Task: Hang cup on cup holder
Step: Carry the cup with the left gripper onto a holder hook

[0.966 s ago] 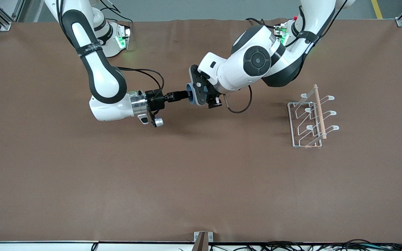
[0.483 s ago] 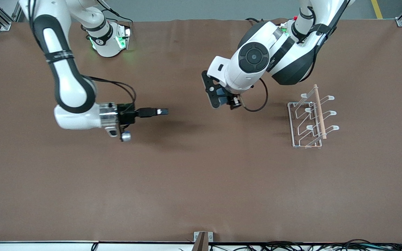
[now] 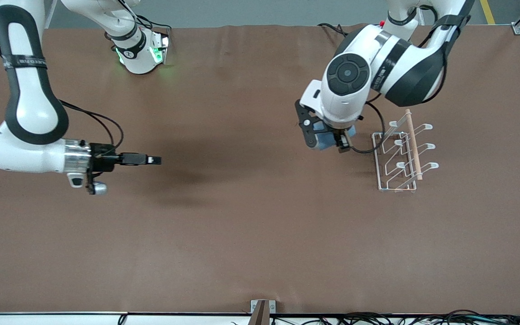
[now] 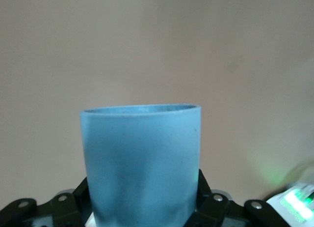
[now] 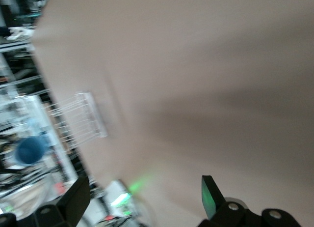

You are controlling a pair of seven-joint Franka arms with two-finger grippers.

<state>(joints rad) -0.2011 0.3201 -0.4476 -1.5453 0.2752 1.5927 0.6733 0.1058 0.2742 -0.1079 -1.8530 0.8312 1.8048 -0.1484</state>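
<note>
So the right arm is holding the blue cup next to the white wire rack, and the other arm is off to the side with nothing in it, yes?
Not quite: it is the left gripper that holds the blue cup beside the white wire rack, as the front view and left wrist view show. The right gripper, jaws open, is the one off to the side with nothing in it.

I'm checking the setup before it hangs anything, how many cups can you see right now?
1. The cup is held by the left gripper, in the air beside the cup holder. No other cup shows on the table; none seems hidden.
</note>
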